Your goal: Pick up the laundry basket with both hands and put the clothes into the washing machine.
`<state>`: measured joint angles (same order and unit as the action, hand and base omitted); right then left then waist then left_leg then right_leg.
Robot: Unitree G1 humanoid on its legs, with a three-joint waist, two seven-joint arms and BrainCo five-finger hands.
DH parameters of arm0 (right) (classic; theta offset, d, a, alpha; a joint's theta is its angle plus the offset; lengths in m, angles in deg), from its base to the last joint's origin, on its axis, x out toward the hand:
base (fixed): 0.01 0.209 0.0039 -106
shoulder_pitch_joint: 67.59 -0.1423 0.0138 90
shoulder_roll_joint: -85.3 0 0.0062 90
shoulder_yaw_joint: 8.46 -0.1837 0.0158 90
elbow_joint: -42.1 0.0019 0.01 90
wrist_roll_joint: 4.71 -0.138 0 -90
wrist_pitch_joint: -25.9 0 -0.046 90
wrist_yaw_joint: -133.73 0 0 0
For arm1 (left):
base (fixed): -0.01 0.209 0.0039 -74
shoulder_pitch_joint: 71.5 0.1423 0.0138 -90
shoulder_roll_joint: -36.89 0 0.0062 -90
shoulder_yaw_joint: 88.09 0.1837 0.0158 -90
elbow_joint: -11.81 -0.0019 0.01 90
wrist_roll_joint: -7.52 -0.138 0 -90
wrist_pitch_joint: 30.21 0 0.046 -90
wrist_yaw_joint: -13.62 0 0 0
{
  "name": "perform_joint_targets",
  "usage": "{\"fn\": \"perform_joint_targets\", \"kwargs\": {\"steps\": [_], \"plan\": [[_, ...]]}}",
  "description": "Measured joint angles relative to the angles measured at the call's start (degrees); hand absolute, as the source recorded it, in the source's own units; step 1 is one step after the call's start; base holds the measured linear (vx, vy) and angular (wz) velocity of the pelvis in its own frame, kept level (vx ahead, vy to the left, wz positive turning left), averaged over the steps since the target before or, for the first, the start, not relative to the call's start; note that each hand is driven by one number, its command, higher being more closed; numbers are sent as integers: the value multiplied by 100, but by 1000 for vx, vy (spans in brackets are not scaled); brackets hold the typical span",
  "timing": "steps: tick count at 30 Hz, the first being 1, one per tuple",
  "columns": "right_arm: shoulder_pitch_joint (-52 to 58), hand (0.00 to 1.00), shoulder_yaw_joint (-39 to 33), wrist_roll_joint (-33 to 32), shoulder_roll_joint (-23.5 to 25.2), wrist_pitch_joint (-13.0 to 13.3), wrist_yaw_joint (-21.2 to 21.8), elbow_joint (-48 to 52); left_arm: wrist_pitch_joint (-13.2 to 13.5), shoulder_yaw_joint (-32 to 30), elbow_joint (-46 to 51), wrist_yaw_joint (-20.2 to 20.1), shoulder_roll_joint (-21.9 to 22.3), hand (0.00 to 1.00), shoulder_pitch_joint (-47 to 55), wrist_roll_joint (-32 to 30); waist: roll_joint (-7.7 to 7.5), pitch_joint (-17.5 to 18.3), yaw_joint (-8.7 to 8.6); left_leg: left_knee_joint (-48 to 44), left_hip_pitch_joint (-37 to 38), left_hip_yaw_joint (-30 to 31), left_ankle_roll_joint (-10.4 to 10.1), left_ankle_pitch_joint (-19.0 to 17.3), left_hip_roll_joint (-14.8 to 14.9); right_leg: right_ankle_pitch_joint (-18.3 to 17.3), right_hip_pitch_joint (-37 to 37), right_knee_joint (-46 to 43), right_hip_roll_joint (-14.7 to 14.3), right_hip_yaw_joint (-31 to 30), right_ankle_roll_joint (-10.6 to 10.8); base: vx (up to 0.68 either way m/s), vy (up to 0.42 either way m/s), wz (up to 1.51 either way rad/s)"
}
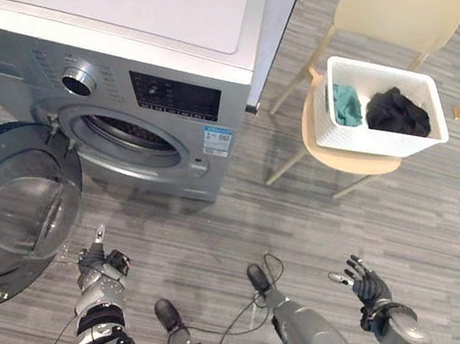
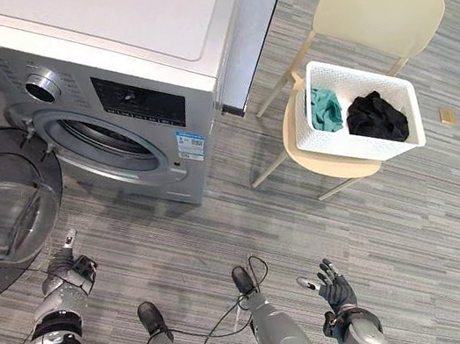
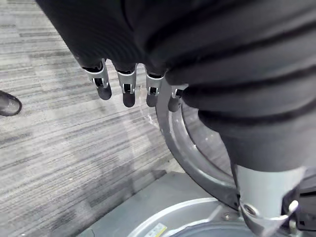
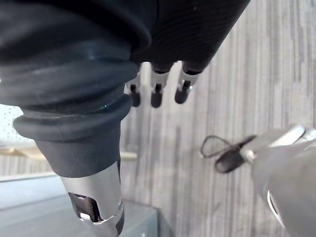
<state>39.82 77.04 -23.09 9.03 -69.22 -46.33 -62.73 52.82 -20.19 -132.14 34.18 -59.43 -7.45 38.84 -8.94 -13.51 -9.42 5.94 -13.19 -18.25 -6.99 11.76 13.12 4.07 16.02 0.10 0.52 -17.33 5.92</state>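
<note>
Grey wood-striped floor [image 1: 225,244] runs under everything. A silver front-loading washing machine [image 1: 147,53] stands on it ahead of the left hand [image 1: 102,264]. The machine's round glass door [image 1: 5,211] is swung fully open and lies just ahead of that hand, with the tip of one raised finger near the door's lower rim but not clearly touching it. The drum opening [image 1: 126,137] is beyond the left hand and a little towards the robot's right.

The left hand holds nothing. Its fingers [image 3: 128,94] hang loosely extended in a row, and the left wrist view shows the door's dark rim past them. The right hand [image 1: 367,283] is low over bare floor with its palm turned down. Its fingers [image 4: 157,94] are spread and relaxed, and it is also empty.

The white laundry basket [image 1: 386,144] is well ahead of the right hand and slightly to its outer side, far from both hands. It sits on the seat of a pale cream chair [image 1: 401,4] that stands just beside the washing machine's right corner. Inside the basket are a teal garment [image 1: 345,104] on the side nearer the machine and a black garment [image 1: 396,113] beside it. Both garments lie crumpled below the rim.
</note>
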Motion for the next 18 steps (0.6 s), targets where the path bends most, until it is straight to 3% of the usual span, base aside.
{"fn": "perform_joint_targets", "kwargs": {"steps": [9, 18], "plan": [[-2, 0, -22, -2, -1, 3, -101, 6, 371, -144, 262, 289, -134, 0, -37, 1033, -173, -15, 76, 0, -10, 8, 1, 1, 0, 1, 2, 2, 0, 18, -1, 0, 0, 0], [-3, 0, -23, 0, -1, 1, -78, 5, 335, -327, 288, 301, -150, 0, 98, 826, -243, -20, 86, 1, 81, 3, -2, -2, 0, -2, -83, 1, 0, 12, -5, 0, -16, 0]]}}
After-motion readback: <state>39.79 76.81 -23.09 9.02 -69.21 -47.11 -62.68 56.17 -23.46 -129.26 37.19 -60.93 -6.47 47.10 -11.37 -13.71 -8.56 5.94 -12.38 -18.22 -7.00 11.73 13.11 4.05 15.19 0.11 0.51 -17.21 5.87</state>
